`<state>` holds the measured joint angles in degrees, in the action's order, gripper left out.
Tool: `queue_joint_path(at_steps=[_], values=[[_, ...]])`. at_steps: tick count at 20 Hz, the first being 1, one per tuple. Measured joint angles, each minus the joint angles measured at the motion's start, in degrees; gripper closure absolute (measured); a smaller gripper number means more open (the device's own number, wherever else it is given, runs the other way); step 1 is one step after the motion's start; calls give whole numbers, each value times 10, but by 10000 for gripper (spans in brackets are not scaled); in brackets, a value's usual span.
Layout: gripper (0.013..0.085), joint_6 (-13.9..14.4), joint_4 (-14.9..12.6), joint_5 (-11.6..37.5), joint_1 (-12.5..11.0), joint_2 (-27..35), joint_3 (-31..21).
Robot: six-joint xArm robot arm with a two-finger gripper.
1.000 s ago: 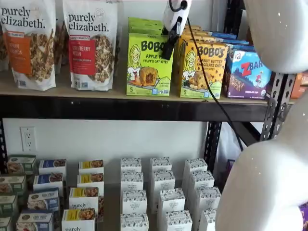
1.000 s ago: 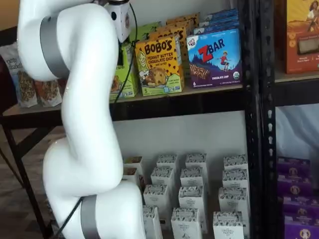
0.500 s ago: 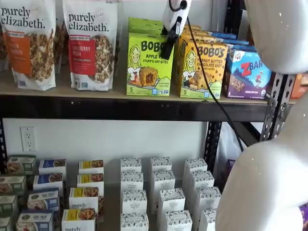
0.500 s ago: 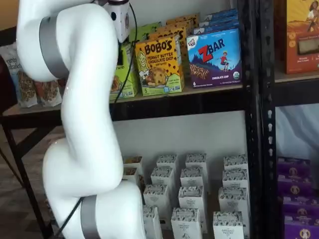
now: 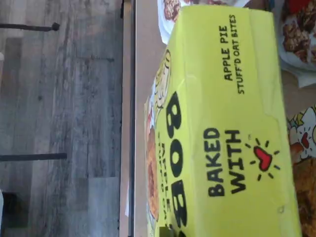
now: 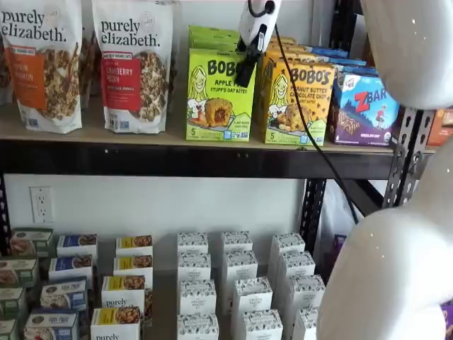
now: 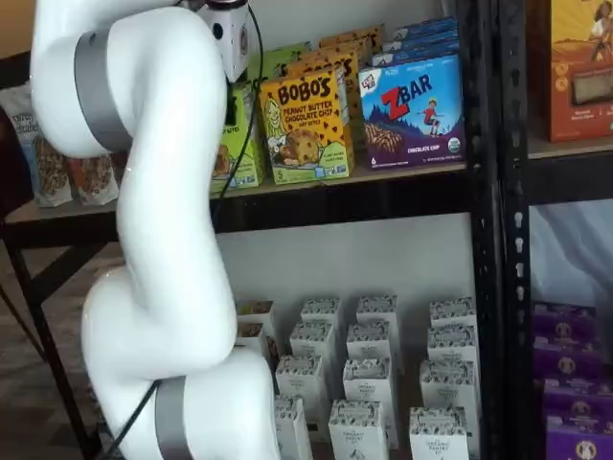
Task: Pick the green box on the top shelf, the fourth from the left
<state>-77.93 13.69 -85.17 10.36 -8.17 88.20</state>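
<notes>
The gripper (image 6: 247,71) hung from above at the upper right corner of the green box (image 6: 220,94), its white body leading down to a single black finger (image 6: 248,68) that crossed the carton's top edge. Only that one finger showed, side-on, so whether the jaws stood wide, narrow or closed on the carton could not be told. In a shelf view the arm's white bulk (image 7: 144,220) covered most of the carton and the fingers with it.

The green box stood upright at the front of the top shelf (image 6: 191,159), just beside the yellow-orange Bobo's box (image 6: 296,103) on one side and near the cranberry pecan granola bag (image 6: 132,64) on the other. More green cartons stood behind it. The wrist view was filled by the carton's lime-green top panel (image 5: 232,123), reading "APPLE PIE STUFF'D OAT BITES" and "BAKED WITH" beside a red heart, with the shelf's front edge and the grey plank floor (image 5: 59,123) beyond.

Against the shelf pictures of a second ago, the finger crossed the carton at the same place, and the carton's front face sat at the same height and place on the board. The neighbouring boxes and bags had not shifted.
</notes>
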Motion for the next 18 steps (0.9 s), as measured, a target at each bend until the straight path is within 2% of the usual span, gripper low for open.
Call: queue_joint_path(at_steps=[3, 5, 6, 8, 18], values=[[530, 0, -1, 0, 0, 0, 0], [610, 0, -1, 0, 0, 0, -1], [610, 0, -1, 1, 0, -1, -1], [690, 0, -1, 2, 1, -1, -3], [690, 2, -1, -11, 2, 4, 5]])
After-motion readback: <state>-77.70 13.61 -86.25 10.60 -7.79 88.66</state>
